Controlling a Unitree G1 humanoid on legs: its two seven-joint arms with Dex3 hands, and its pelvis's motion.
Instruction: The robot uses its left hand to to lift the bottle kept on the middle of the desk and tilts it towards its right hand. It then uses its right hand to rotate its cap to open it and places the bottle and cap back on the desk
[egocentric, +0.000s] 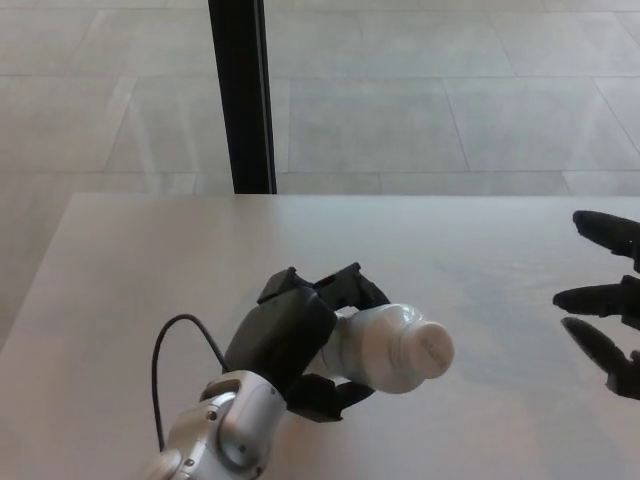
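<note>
I've got the left hand (300, 345) wrapped around the bottle (385, 347), fingers closed on its body, thumb underneath. Bottle is off the desk (130, 290) and tipped nearly flat, cap (432, 348) pointing toward the right hand (608, 300). Cap is on. Right hand sits well apart from the cap at the desk's right edge, fingers spread wide, holding nothing (only partly in frame). Black post (243, 95) stands behind the desk's far edge.

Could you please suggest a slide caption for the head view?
Left hand tilts the capped white bottle toward the open right hand above the desk.
</note>
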